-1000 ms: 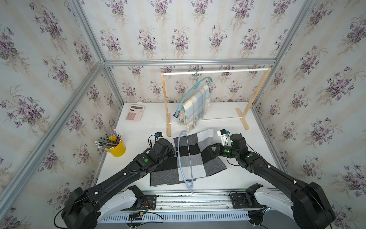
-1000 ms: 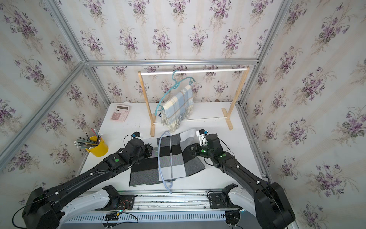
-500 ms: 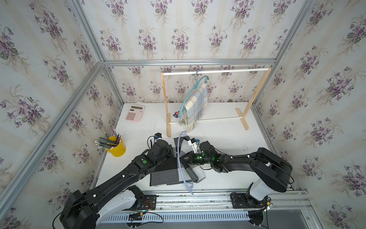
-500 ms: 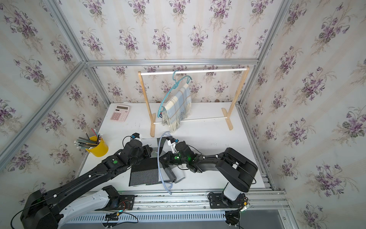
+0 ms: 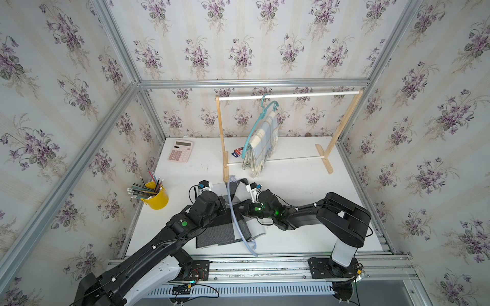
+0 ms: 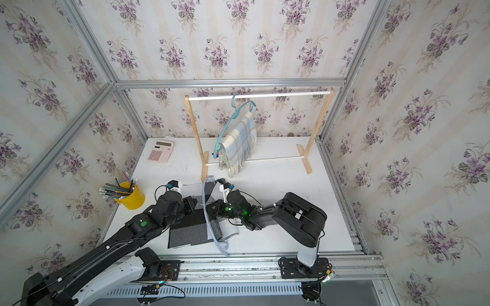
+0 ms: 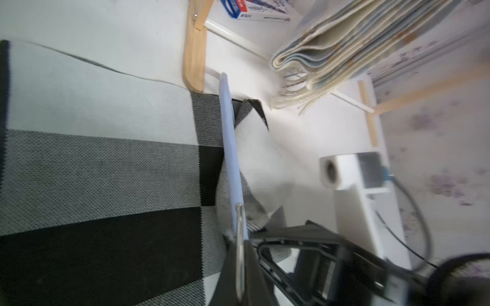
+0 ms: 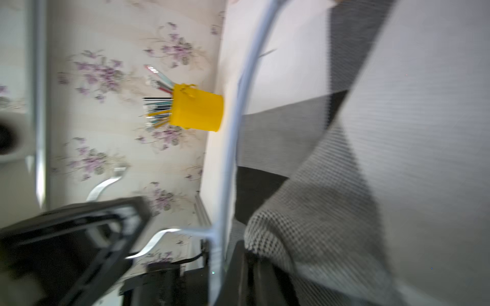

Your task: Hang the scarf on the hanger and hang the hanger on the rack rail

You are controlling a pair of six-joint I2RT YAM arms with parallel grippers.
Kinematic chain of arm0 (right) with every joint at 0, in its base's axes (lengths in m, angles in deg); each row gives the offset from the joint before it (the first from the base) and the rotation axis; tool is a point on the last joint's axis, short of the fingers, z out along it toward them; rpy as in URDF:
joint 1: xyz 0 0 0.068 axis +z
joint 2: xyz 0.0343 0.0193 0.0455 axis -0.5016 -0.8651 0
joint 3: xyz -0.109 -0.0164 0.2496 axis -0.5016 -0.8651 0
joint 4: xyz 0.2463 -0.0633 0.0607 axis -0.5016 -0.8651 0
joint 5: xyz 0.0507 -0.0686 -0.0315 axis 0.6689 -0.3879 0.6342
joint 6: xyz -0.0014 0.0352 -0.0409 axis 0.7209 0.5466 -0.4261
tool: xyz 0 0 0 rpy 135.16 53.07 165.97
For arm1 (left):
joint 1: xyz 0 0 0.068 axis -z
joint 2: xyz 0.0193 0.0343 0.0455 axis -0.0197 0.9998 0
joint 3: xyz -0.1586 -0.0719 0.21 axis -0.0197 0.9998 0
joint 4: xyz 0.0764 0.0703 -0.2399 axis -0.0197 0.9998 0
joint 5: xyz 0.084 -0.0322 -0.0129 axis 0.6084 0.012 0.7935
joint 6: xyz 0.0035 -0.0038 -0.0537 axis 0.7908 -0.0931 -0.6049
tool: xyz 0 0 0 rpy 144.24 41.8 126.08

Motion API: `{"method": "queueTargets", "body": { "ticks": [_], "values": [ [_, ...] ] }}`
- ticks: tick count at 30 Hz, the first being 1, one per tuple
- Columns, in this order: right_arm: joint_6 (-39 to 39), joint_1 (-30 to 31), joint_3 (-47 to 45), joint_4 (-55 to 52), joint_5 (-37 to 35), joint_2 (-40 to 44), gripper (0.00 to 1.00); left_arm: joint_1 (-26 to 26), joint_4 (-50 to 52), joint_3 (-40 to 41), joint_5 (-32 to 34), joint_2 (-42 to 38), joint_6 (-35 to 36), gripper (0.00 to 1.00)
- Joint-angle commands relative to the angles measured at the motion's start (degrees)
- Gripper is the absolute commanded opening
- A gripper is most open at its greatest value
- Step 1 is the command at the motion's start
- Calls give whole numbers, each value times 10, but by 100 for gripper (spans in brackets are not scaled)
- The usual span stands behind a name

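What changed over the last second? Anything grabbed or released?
The right gripper, shut on the edge of the grey, black and white checked scarf, swept across toward the left gripper. This folded the spread cloth over the pale blue plastic hanger. Nothing was released. The left gripper stayed shut on the hanger. The pink calculator, yellow pencil cup and wooden rack did not move.

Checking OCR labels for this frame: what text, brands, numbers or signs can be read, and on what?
No text can be quoted.
Pink plastic desk calculator: key markings too small to read.
Small red, blue and white cardboard box: printed line too blurred to read.
Pencils in the yellow cup: nothing legible.
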Motion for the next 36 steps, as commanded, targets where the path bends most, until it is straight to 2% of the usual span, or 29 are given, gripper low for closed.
{"method": "queueTargets", "body": {
  "ticks": [1,4,8,12,15,17,18,19,21,24,28,34,36],
  "values": [
    [-13,-12,4,-5,-5,-11,0,-18,-19,16,-85,-19,2,0],
    [-17,-12,22,-6,8,-27,0,-44,-43,33,-126,-36,3,0],
    [-3,13,73,48,85,-70,0,-65,-55,46,-153,-31,-2,0],
    [-4,50,133,29,111,-103,0,-66,-72,49,-158,-17,-6,0],
    [0,53,130,12,112,-112,2,-67,-69,48,-152,-14,-6,0],
    [-9,44,100,7,99,-91,37,-67,-55,44,-141,-15,-2,0],
    [-10,39,83,7,92,-76,50,-67,-49,43,-135,-17,-1,0],
    [-12,33,66,5,85,-59,59,-67,-42,44,-129,-17,0,0],
    [-23,22,41,-8,75,-23,69,-68,-27,42,-119,-16,1,0],
    [-39,8,14,-31,66,26,81,-68,-18,41,-114,-10,3,0],
    [-55,-3,-7,-60,59,72,87,-67,-17,42,-112,0,5,0],
    [-66,-19,-56,-86,36,143,88,-69,-8,33,-105,3,14,0],
    [-61,-30,-80,-88,9,174,88,-68,-6,27,-105,7,20,0]
  ]
}}
